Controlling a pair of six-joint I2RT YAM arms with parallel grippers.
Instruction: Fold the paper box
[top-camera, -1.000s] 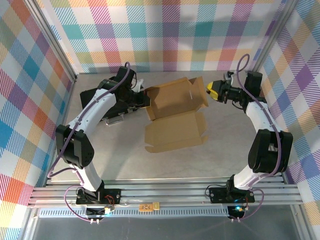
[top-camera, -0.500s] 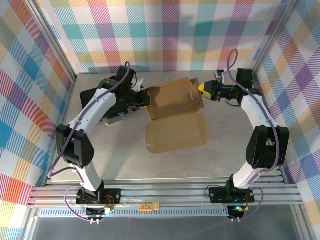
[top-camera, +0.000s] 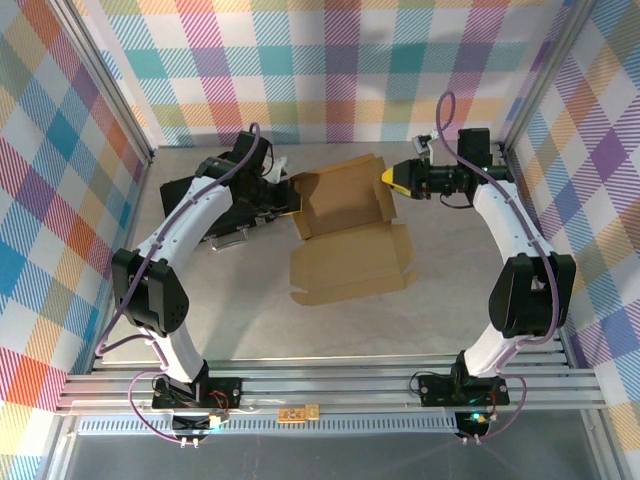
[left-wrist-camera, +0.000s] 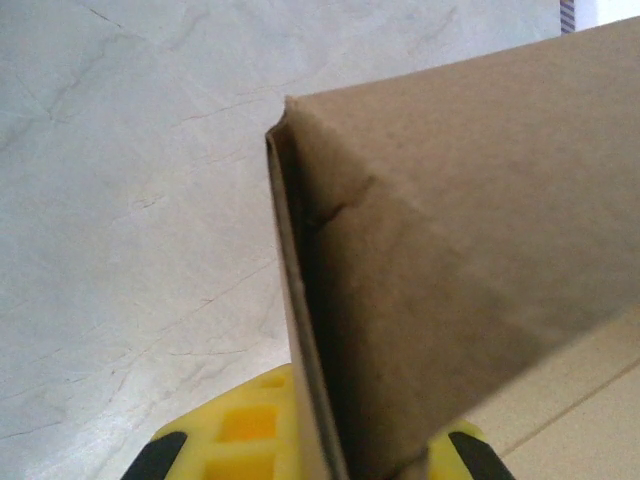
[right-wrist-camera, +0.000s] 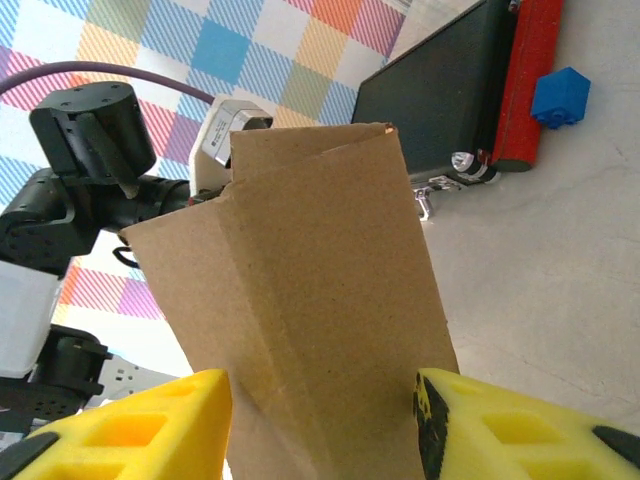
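The left hand (top-camera: 291, 201) is clamped on the left upright wall of the paper box (top-camera: 345, 205), with the card edge running between its yellow fingers (left-wrist-camera: 235, 435). The right hand (top-camera: 390, 177) is half open, straddling the box's right flap. The box sits mid-worktop (top-camera: 420, 320), its front panel lying flat.

I've got a black case (right-wrist-camera: 440, 95) lying flat at the far left of the table (top-camera: 250, 330), w/ a metal latch (right-wrist-camera: 462, 165) on its edge. Red roll (right-wrist-camera: 525, 80) runs along one side of the case, touching it. Small blue block (right-wrist-camera: 562, 95) sits just beside the roll. Tabletop is pale grey, marbled. Plaid walls (top-camera: 330, 70) on 3 sides. Alu rails (top-camera: 330, 385) cross the near edge, w/ a small yellowish bit (top-camera: 298, 411) on them.
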